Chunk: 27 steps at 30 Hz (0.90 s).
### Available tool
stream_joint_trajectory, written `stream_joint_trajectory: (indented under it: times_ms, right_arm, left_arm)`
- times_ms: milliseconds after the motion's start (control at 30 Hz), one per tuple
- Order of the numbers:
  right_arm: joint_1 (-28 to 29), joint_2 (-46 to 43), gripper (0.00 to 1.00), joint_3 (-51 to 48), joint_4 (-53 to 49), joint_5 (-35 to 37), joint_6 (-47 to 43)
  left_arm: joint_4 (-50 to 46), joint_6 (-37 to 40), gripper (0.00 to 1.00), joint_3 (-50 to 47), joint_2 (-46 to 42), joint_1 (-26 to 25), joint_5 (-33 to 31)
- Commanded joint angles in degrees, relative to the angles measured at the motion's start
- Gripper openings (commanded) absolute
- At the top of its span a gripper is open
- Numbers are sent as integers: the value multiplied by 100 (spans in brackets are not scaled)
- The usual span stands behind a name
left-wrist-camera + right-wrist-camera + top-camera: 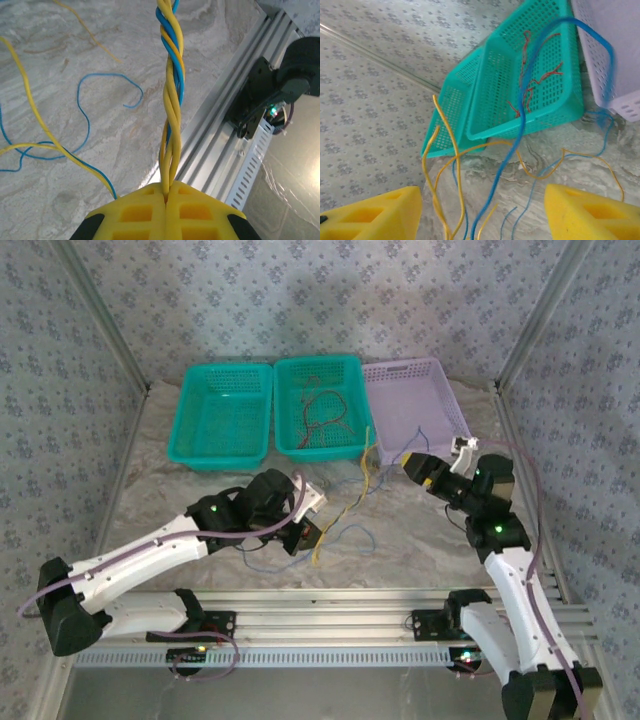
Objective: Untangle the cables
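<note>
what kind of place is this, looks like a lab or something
Probably a robot lab test cell: a left arm and right arm bolted to an aluminium rail, patterned backdrop walls closing in the table, and plastic baskets with loose cables laid out for practice.

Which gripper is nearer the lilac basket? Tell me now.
Right. The right gripper is open just before the near rim of the lilac basket. The left gripper, shut on twisted cables, is much farther, down-left in the top view.
</note>
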Motion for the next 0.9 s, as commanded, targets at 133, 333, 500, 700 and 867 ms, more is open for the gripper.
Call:
stream_joint_trajectory:
  times_ms: [133, 333, 500, 700, 867]
  right_arm:
    - [258, -417, 67, 284, -284, -173, 270]
    - [1171, -367, 56, 95, -243, 25, 149]
    - [2030, -62, 42, -296, 245, 374, 299]
    - [2711, 315, 29, -334, 494, 1026, 136]
    - [2650, 236, 25, 96, -90, 1511, -354]
  left_arm:
    - [799, -510, 0, -263, -216, 6, -118]
    - [1045, -613, 0, -321, -235, -72, -86]
    - [1081, -602, 0, -270, -259, -152, -200]
    - [1188, -629, 0, -269, -189, -237, -231]
    - [930, -492, 0, -190, -55, -400, -476]
